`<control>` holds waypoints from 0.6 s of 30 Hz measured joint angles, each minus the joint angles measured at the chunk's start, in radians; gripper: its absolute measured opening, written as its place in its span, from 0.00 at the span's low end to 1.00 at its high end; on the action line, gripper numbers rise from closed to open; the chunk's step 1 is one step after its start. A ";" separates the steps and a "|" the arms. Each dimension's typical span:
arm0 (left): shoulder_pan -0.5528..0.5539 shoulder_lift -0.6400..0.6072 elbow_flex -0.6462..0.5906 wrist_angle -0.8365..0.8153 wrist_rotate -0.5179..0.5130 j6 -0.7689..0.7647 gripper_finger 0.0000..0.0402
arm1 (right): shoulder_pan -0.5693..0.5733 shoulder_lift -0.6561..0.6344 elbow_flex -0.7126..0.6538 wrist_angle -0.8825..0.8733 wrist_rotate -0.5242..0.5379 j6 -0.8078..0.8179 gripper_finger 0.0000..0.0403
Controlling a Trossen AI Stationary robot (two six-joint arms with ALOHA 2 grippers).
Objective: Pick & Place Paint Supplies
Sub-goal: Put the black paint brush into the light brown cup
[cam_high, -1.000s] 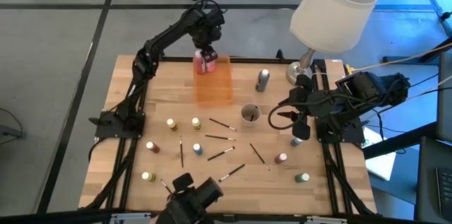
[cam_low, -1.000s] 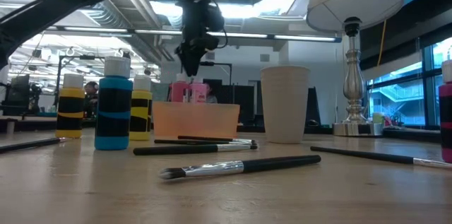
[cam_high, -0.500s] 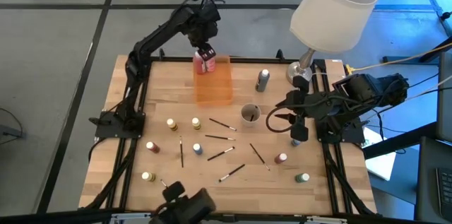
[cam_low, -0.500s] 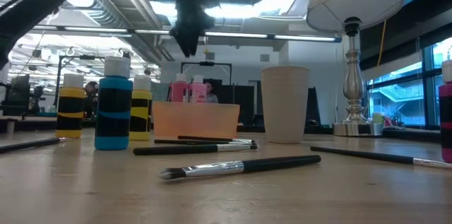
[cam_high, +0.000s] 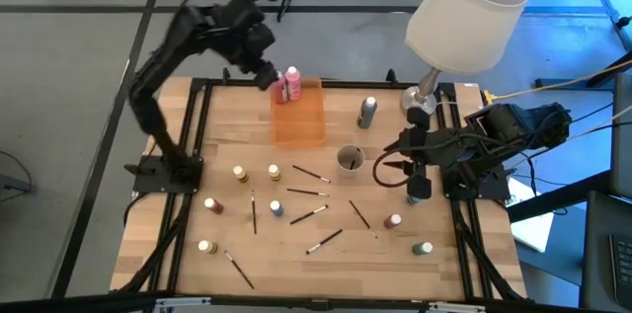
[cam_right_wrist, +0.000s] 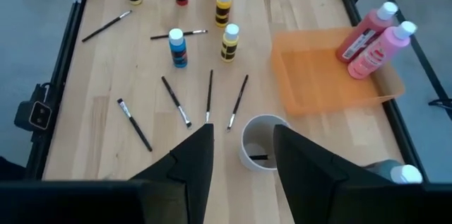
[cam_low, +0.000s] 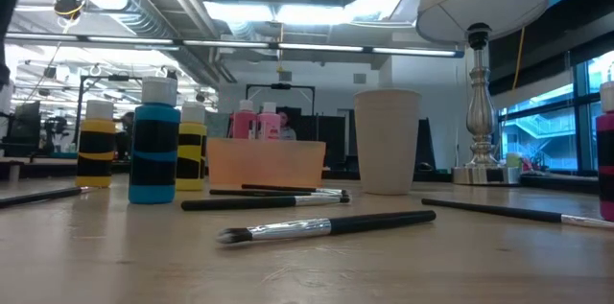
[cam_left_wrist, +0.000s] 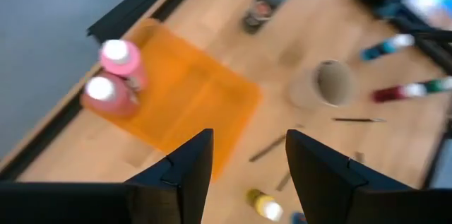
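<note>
Moved since earlier: left arm has lifted and swung left off the tray; its gripper (cam_high: 265, 74) now hangs above the table's far edge, just left of the two pink bottles (cam_high: 287, 85). A dark camera-like object at the near edge a second ago is gone. Right arm unchanged.

Left gripper: fingers (cam_left_wrist: 189, 169) parted, nothing between them; pink bottles lie ahead of it, apart from it.

Items, left to right:
- Yellow bottle (cam_high: 205, 247), near left corner, with a brush (cam_high: 237, 268) beside it.
- Red bottle (cam_high: 212, 204); two yellow bottles (cam_high: 240, 173) (cam_high: 274, 172) further back.
- Brush (cam_high: 254, 212), then blue bottle (cam_high: 276, 207).
- Pink bottles: two, upright, touching, in the far left corner of the orange tray (cam_high: 300, 118).
- Loose brushes (cam_high: 308, 192) fanned at mid-table, between tray and near edge.
- Cup (cam_high: 350, 160), upright, right of the tray.
- Grey bottle (cam_high: 368, 112), far side.
- Red bottle (cam_high: 393, 222) and green bottle (cam_high: 423, 249), near right.
- Blue bottle (cam_high: 416, 190), under the right arm.
- Lamp (cam_high: 464, 17), far right corner.

Right gripper (cam_high: 385, 167): just right of the cup, high over the table, fingers (cam_right_wrist: 194, 157) apart, empty.
</note>
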 joint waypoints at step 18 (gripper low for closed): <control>-0.472 -0.316 -0.301 0.000 -0.314 -0.634 0.44 | 0.001 -0.017 -0.013 0.004 -0.222 -0.105 0.37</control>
